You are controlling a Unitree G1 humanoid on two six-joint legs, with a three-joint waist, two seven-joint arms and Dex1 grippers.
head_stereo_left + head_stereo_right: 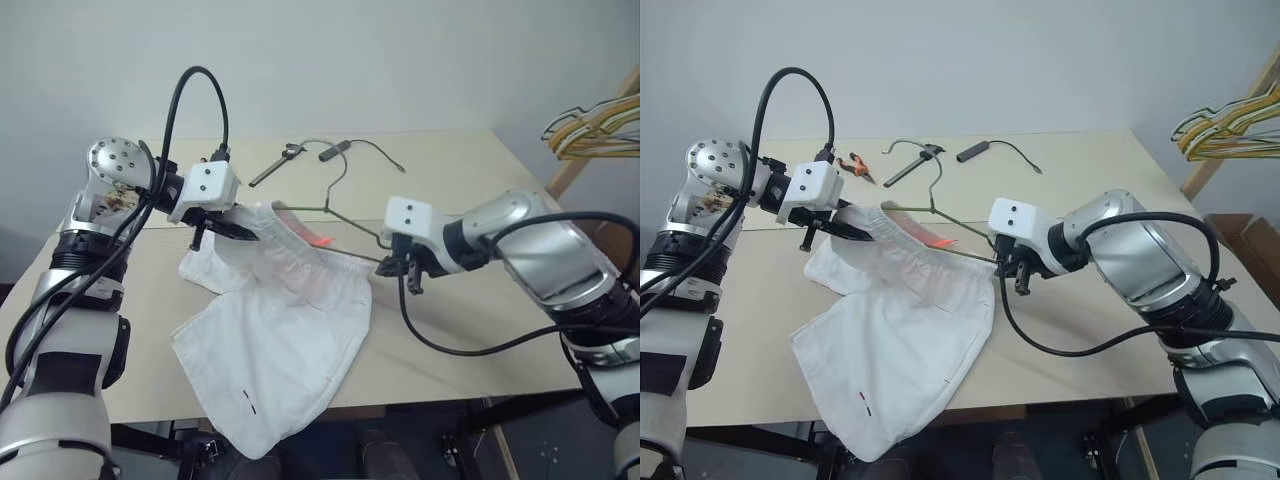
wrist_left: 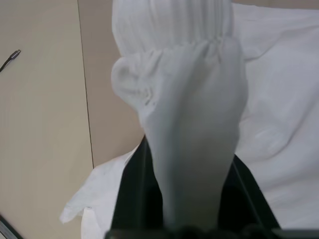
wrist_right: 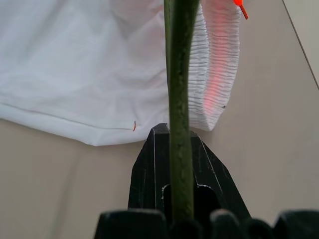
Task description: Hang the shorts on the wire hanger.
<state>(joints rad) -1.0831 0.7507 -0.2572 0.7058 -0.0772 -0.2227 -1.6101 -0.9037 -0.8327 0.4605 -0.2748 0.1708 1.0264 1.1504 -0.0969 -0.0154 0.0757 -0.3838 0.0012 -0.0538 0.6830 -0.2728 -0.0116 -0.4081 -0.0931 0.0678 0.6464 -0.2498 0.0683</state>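
Lying spread on the desk (image 1: 480,170), the shorts (image 1: 285,340) trail over its near edge, their gathered waistband lifted at the far side; the left hand (image 1: 232,228) is clamped on that waistband; the wire hanger (image 1: 345,212) runs above the waistband, its hook toward the desk's far side; the right hand (image 1: 402,266) is closed on the wire's end, just beside the shorts; pliers (image 1: 855,165) and a cable (image 1: 365,148) lie farther back.

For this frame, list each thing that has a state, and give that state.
shorts: spread on the table, waistband lifted by the left gripper.
wire hanger: held at one corner, partly inside the waistband.
left gripper: shut on the waistband.
right gripper: shut on the hanger wire.
coloured hangers: hanging in a bunch beside the table.
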